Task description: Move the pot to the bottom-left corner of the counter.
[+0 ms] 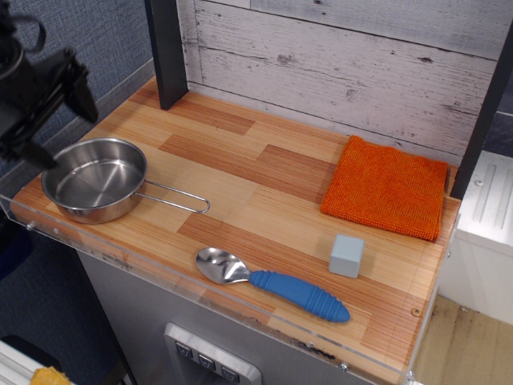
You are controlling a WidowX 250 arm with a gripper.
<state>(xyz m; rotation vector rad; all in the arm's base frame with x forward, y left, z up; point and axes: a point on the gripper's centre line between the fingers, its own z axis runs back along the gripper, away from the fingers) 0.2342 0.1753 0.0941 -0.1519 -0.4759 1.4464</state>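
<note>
The pot (94, 178), a shallow shiny steel pan, sits at the front-left corner of the striped wood counter (264, 176). Its thin wire loop handle (172, 196) points right. My black gripper (60, 128) hangs in the air above and to the left of the pot, clear of its rim. Its two fingers (82, 96) are spread apart and hold nothing.
A steel spoon with a blue handle (272, 285) lies near the front edge. A small grey cube (346, 256) stands right of it. An orange cloth (386, 186) lies at the back right. A dark post (166, 52) stands at the back left. A clear rim (160, 273) edges the counter.
</note>
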